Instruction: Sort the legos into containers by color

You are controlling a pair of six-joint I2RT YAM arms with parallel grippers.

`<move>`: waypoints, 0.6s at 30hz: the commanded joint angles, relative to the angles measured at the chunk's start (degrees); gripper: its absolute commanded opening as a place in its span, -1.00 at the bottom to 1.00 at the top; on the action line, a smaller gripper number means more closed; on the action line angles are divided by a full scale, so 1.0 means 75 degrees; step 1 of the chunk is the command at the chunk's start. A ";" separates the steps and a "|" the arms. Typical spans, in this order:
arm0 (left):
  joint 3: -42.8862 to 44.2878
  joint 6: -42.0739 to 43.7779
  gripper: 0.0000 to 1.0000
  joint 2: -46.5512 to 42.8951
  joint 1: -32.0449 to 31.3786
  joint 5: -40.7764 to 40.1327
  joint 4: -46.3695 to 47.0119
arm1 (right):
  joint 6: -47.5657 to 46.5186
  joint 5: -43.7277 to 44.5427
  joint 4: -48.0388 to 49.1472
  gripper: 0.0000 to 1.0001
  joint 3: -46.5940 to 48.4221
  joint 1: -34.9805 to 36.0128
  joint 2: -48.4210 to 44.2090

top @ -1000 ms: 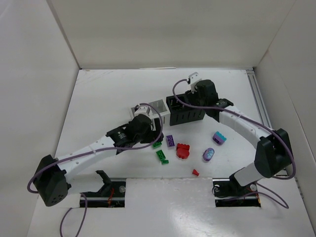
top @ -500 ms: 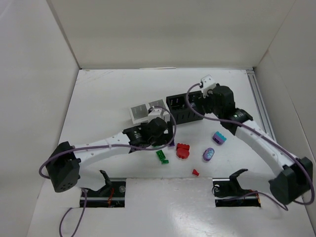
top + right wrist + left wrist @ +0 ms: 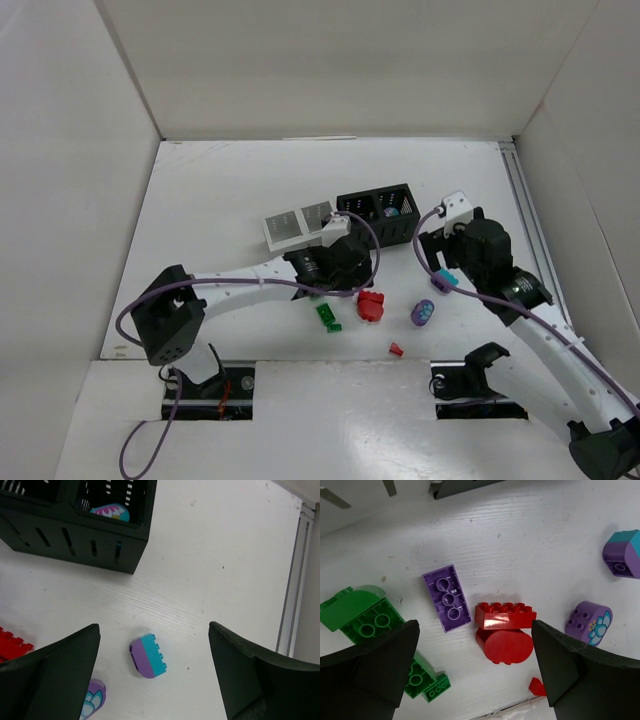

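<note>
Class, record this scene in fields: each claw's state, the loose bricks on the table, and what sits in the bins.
left claw: open, empty, over the red brick and purple brick
right claw: open, empty, over the purple-teal brick
other loose pieces: green bricks, round flower piece, small red bit
black bin: one flower-patterned piece in a cell
white bin: contents unclear

The two-cell bin [image 3: 75,545] stands just right of the other bin [image 3: 290,242], with one piece [image 3: 111,511] in its right cell. Nearer than both lie, from left to right, a cluster of bricks [image 3: 327,316], the stacked brick [image 3: 371,305] and the round piece [image 3: 422,313]. The two-part brick [image 3: 148,656] is farther right, and the tiny piece [image 3: 396,349] lies nearest.
</note>
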 commanded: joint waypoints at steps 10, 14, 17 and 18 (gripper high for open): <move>0.0325 -0.0711 0.67 0.0761 -0.0032 -0.0497 -0.0001 | 0.0218 0.0178 -0.1047 0.87 0.0079 -0.0110 -0.0407; 0.0231 -0.0816 0.58 0.1135 -0.0032 -0.0567 0.0093 | 0.0288 0.0318 -0.1211 0.87 -0.0003 -0.0180 -0.0734; 0.0301 -0.0887 0.48 0.1393 -0.0032 -0.0661 0.0093 | 0.0359 0.0389 -0.1293 0.87 -0.0003 -0.0180 -0.0945; 0.0371 -0.0968 0.43 0.1394 -0.0032 -0.0730 0.0093 | 0.0359 0.0470 -0.1294 0.87 -0.0003 -0.0180 -0.0946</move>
